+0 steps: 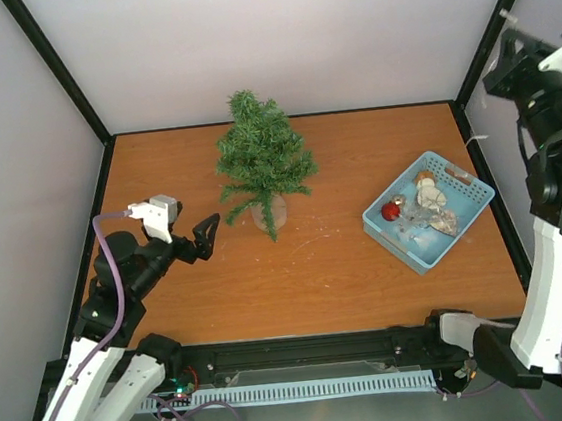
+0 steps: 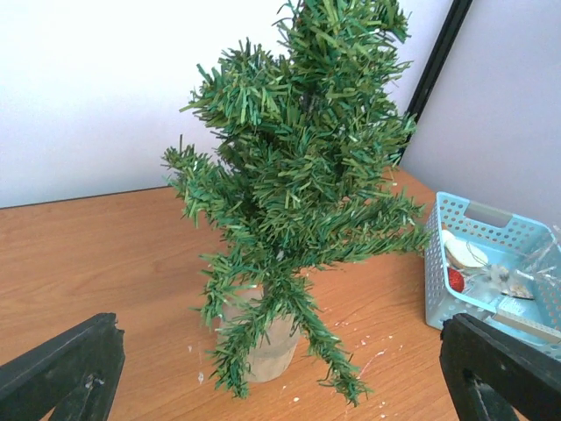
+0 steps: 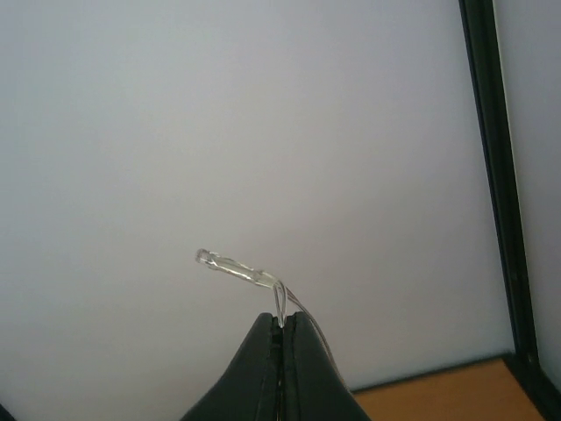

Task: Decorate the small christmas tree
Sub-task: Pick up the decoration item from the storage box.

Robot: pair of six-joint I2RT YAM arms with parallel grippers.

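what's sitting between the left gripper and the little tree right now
Nothing visible. The left gripper, open, sits just left of the small christmas tree with only bare table between them; its wrist view looks straight at the tree. The blue basket lies well off on the tree's other side.

Top view: fixed above and behind the arm bases, looking down on the whole desk (image 1: 317, 267). Left wrist view: raised, on the left side, facing right, close to the tree (image 2: 298, 175). It shares the tree and basket (image 2: 508, 235) with the top view. Right wrist view: raised, facing the wall (image 3: 263, 132), showing only a sliver of desk.
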